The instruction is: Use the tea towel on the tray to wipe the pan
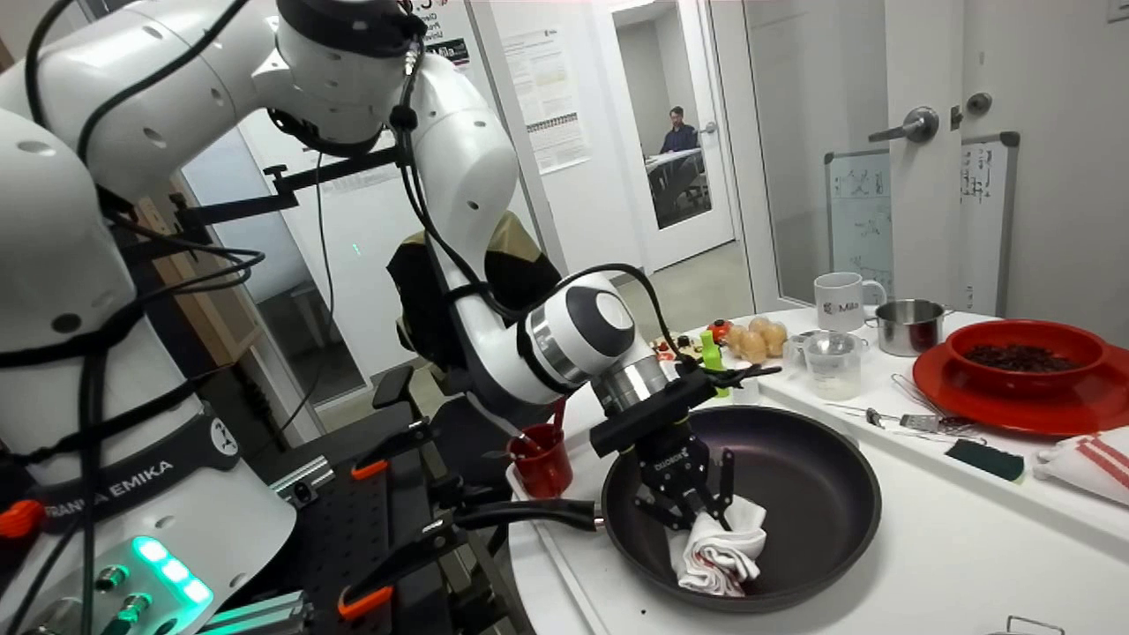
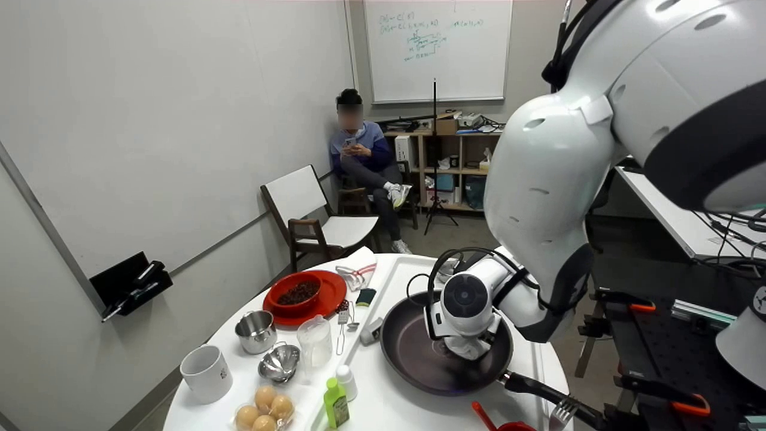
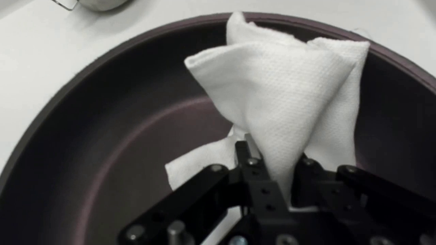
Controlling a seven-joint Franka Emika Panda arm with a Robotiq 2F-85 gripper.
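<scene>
White towel (image 3: 282,92) sits pinched in the claw (image 3: 274,153).

Bright light, soft shadows, blurred face (image 2: 350,117)

In an exterior view, tilted, the camera looks down past my arm (image 1: 472,150) onto the counter (image 1: 961,538), facing a glazed door (image 1: 719,190); in an exterior view, a camera faces a whiteboard (image 2: 440,51) across that counter. The pan (image 1: 803,485) shows in both exterior views. My wrist view looks closely down past my pincer (image 3: 273,152) into it.
</scene>
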